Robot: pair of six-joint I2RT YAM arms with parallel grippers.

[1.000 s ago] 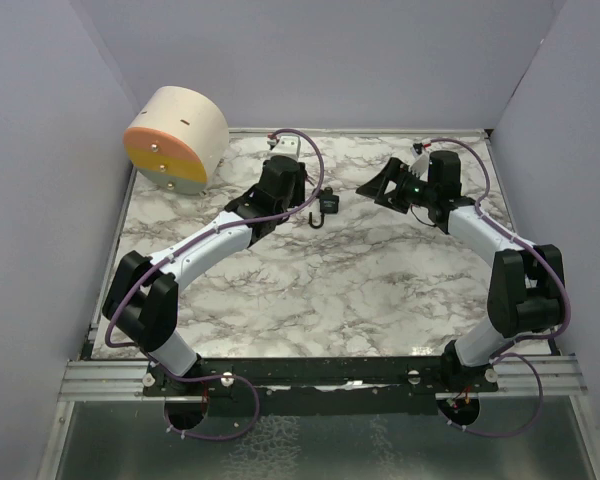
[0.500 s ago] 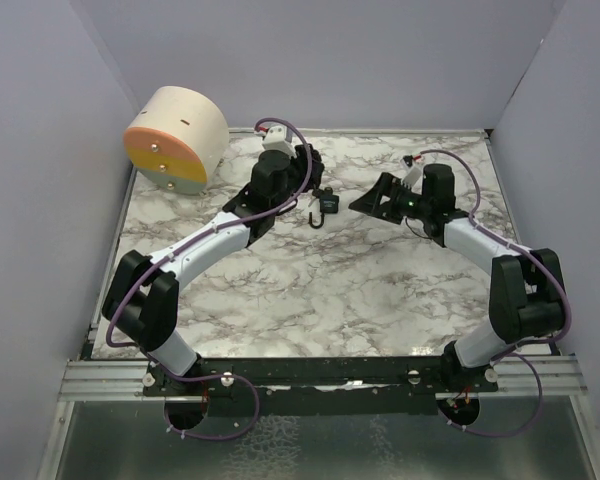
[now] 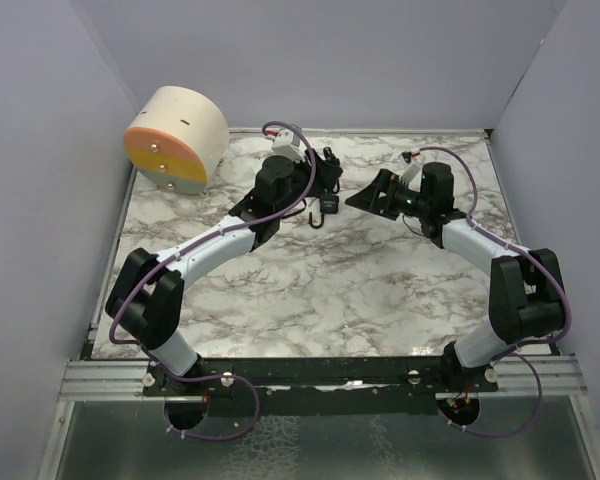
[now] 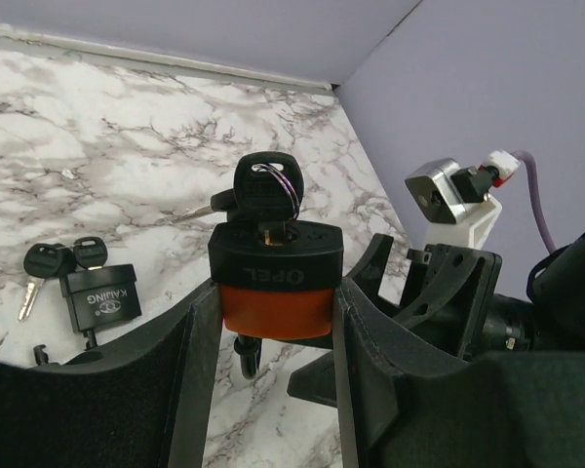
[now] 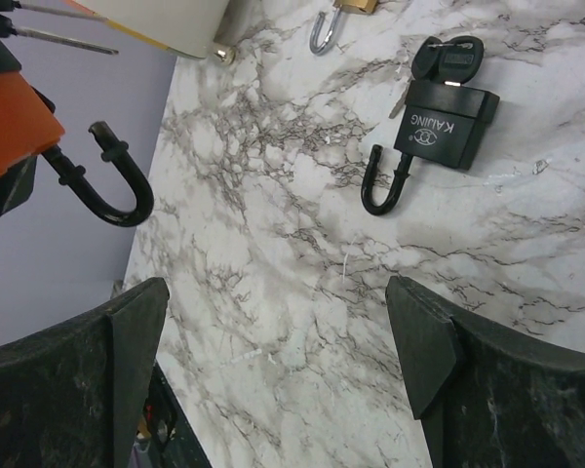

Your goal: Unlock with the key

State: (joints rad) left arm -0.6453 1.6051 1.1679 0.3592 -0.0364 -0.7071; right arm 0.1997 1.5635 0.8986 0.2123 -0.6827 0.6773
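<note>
Since the orange-and-black padlock (image 4: 273, 283) looks like a dense, rigid block with smooth flanks, the left gripper (image 4: 273, 327), partly closed, clamps its body above the tabletop (image 4: 97, 127) with the key (image 4: 264, 185) uppermost. The rigid body below the key is the place to pinch. The right gripper (image 5: 278, 327) is wide open and empty nearby.

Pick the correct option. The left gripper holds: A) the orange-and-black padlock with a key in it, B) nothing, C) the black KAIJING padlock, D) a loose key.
A: in the left wrist view the orange-and-black padlock sits clamped in the left gripper with a key in its top, while the KAIJING padlock lies on the table.
</note>
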